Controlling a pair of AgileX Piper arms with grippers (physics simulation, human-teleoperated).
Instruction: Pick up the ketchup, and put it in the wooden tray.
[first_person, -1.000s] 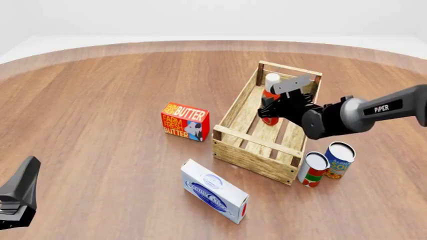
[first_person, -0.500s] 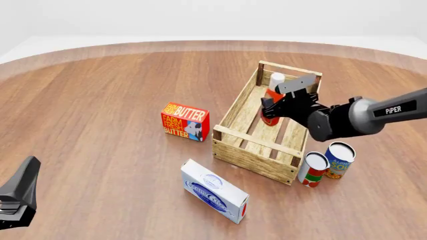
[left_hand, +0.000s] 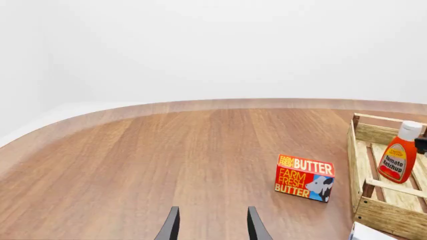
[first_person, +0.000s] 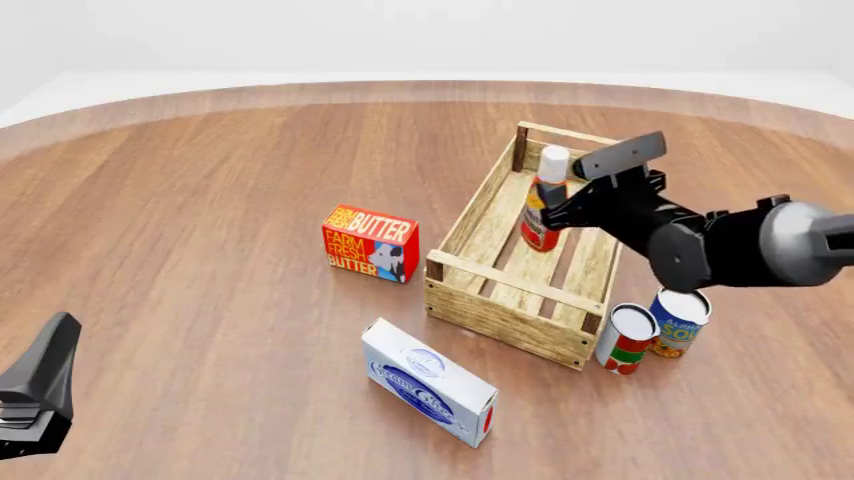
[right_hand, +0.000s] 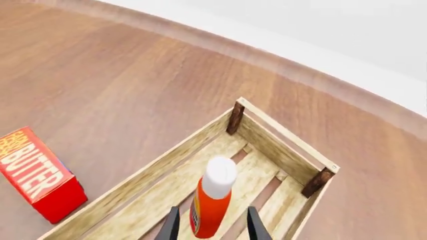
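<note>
- Red-orange with a white cap, the ketchup (first_person: 542, 203) stands upright inside the wooden tray (first_person: 483, 292), on the slatted bottom in the far half, about midway between the two long walls. Its pale label is visible in the left wrist view (left_hand: 395, 160).
- Your right gripper (first_person: 571, 196) is just beside the bottle, on its right side in the front view, above the tray. In the right wrist view the two dark fingers (right_hand: 172, 225) stand on both sides of the lower part of the bottle (right_hand: 211, 198), with a gap between each finger and the bottle. So the jaws are parted and they hold nothing.
- Your left gripper (left_hand: 212, 226) is low over the bare wood of the worktop (first_person: 200, 200), near the close left corner, well apart from all the things. Its jaws are apart too, with only the wood between them.
- The butter box (first_person: 370, 243), red with white letters, stands on the worktop to the left of the tray, near it but not touching.
- A white and blue carton (first_person: 430, 381) lies flat in front of the tray's near end.
- Two cans stand just beside the tray's near right corner: a red and green can (first_person: 625, 338) and a blue can (first_person: 678, 320), close to each other. I cannot tell if they are touching.
</note>
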